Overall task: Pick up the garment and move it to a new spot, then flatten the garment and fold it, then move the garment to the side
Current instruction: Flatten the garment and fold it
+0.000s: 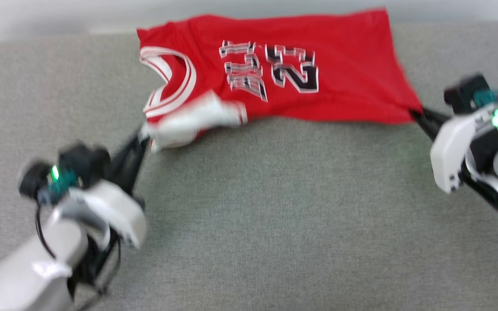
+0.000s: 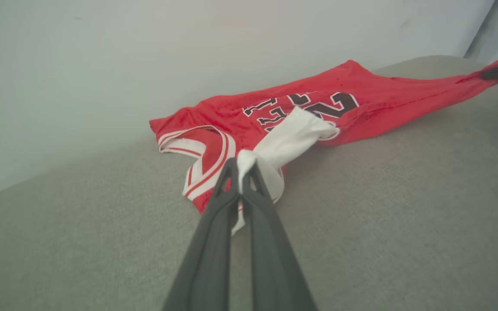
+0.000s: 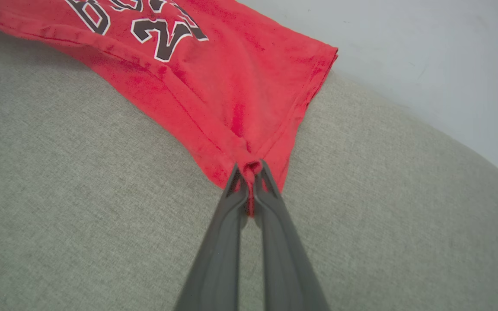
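The garment is a red jersey with black white-outlined print, striped trim and a white sleeve. It lies stretched across the far part of a grey padded surface. My left gripper is shut on the white sleeve, pinched between its dark fingers in the left wrist view. My right gripper is shut on the red hem corner at the garment's right end. That corner is bunched between the fingers. The garment is pulled taut between the two grips.
The grey fabric surface spreads wide in front of the garment. A pale wall rises right behind the garment. The surface curves down at its right end.
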{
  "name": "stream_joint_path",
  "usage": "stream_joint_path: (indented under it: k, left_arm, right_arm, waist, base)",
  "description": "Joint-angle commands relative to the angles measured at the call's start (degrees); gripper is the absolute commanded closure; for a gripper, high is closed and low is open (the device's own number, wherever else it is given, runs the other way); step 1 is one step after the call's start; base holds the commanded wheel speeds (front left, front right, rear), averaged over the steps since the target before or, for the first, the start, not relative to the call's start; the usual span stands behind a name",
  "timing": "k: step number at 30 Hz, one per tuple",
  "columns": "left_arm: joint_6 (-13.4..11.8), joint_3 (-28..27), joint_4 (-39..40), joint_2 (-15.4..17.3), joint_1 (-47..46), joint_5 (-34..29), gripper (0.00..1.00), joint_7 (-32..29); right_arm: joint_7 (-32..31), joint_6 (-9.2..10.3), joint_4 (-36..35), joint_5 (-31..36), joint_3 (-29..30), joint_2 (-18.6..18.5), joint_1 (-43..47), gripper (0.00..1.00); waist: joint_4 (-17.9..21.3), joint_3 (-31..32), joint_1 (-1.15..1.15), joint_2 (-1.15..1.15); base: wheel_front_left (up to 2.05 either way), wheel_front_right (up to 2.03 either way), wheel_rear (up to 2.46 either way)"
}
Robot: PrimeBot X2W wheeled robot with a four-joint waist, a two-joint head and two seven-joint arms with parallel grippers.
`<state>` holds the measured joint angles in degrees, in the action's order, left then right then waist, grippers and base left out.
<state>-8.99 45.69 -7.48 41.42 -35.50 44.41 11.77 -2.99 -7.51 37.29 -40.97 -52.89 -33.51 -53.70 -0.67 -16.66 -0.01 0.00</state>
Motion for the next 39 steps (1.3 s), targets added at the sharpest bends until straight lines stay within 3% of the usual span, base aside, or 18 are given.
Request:
stream_joint_path:
  k: [1,8,15,22,31,39]
  left_arm:
    - [-1.94,0.56,2.86,1.13,4.85,0.99,1.0,-0.28]
    - [-6.67,4.06,9.57,3.65,19.07,3.88,1.0,-1.03]
    - [-12.02,3.7,13.82,5.66,32.67,9.8,1.0,0.62]
    - [-14.49,3.23,16.21,6.92,40.05,13.24,1.0,1.43]
    - [-14.54,5.15,17.54,7.76,44.21,14.83,1.0,-0.11]
    - [-11.82,4.28,15.37,6.32,35.29,11.06,1.0,-0.61]
  right_arm:
    - [0.49,0.04,-0.98,-1.46,-0.17,-1.55,3.59,1.0]
    - [0.8,0.04,-5.48,-4.46,-0.43,-5.47,15.28,1.0]
    - [0.64,0.04,-10.59,-6.15,1.75,-8.78,28.35,1.0]
    - [0.07,0.04,-15.18,-8.0,6.96,-11.1,40.08,1.0]
    - [-4.35,0.04,-22.75,-4.91,16.46,-11.4,51.71,1.0]
    - [-9.32,0.04,-28.78,0.06,24.33,-8.54,50.96,1.0]
  waist:
    - [-0.09,4.03,0.01,0.0]
    - [-0.48,9.67,0.01,0.0]
    - [-0.74,14.24,0.01,0.0]
    - [-1.76,17.25,0.01,0.0]
    - [-1.48,17.08,0.01,0.0]
    - [-0.83,14.02,0.01,0.0]
  base:
    - [0.0,0.0,0.0]
    - [0.0,0.0,0.0]
    - [0.0,0.0,0.0]
    - [0.0,0.0,0.0]
    - [0.0,0.0,0.0]
    - [0.0,0.0,0.0]
